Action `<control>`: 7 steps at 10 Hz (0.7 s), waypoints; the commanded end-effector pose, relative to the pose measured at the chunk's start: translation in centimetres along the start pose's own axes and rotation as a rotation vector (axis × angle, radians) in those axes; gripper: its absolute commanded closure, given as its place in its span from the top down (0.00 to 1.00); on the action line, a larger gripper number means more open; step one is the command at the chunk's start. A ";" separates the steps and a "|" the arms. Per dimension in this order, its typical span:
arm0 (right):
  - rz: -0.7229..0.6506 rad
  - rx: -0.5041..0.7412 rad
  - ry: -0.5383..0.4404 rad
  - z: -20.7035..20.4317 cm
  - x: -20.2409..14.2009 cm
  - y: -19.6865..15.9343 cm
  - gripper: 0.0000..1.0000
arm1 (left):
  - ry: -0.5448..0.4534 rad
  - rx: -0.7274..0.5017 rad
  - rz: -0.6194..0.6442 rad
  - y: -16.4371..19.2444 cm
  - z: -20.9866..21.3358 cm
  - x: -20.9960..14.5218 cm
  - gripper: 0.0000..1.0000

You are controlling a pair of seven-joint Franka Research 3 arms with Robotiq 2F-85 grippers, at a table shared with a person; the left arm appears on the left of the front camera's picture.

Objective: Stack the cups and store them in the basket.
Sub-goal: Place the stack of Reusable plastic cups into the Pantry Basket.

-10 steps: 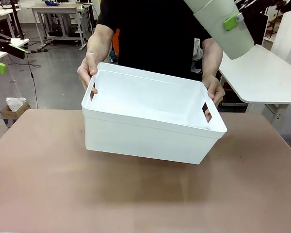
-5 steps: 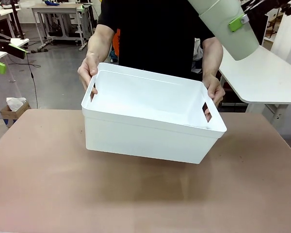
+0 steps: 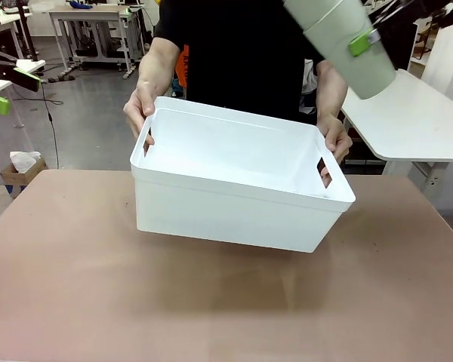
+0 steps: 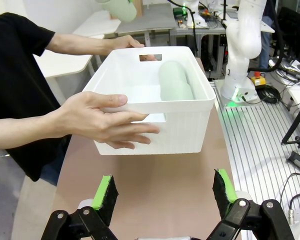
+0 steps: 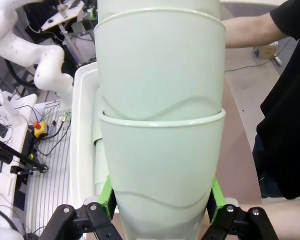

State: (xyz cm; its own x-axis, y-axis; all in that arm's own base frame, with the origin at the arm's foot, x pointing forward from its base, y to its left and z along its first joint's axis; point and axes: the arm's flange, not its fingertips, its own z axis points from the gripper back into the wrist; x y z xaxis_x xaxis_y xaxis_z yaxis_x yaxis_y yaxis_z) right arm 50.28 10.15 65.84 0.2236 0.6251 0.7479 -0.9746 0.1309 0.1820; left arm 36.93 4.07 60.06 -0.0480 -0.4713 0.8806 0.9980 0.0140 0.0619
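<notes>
The right gripper (image 5: 160, 212) is clamped on the stacked cups (image 3: 347, 41), held high above the basket (image 3: 241, 200) that a person lifts off the surface; another cup (image 4: 175, 82) lies inside. The left gripper (image 4: 165, 192) hangs spread apart. The cups look light, smooth and slippery, best squeezed mid-wall.

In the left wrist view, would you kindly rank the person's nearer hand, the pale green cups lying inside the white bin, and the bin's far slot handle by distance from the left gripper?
1. The person's hand, gripping the near short side of the white plastic bin, closest to the open left gripper.
2. The pale mint-green cups, lying inside the bin.
3. The slot handle, in the far short wall.
</notes>
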 end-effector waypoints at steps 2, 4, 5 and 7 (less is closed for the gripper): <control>0.024 -0.084 0.039 -5.5 0.8 1.8 0.86 | 0.002 -0.004 0.011 -0.1 0.1 0.4 1.00; 0.060 -0.105 0.081 -9.0 2.0 3.5 0.86 | 0.002 -0.004 0.011 -0.1 0.1 0.4 1.00; 0.075 -0.120 0.105 -10.6 2.3 4.5 0.86 | 0.002 -0.004 0.011 -0.1 0.1 0.4 1.00; 0.088 -0.129 0.143 -13.3 2.5 5.5 0.86 | 0.002 -0.004 0.011 -0.1 0.1 0.4 1.00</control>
State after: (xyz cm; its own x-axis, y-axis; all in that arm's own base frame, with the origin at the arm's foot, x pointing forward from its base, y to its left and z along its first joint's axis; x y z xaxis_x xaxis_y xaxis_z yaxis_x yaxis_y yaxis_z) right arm 45.91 22.24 60.52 0.1166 0.7253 0.6785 -0.9922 0.1148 0.0477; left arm 36.93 4.10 60.10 -0.0481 -0.4718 0.8804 0.9980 0.0144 0.0623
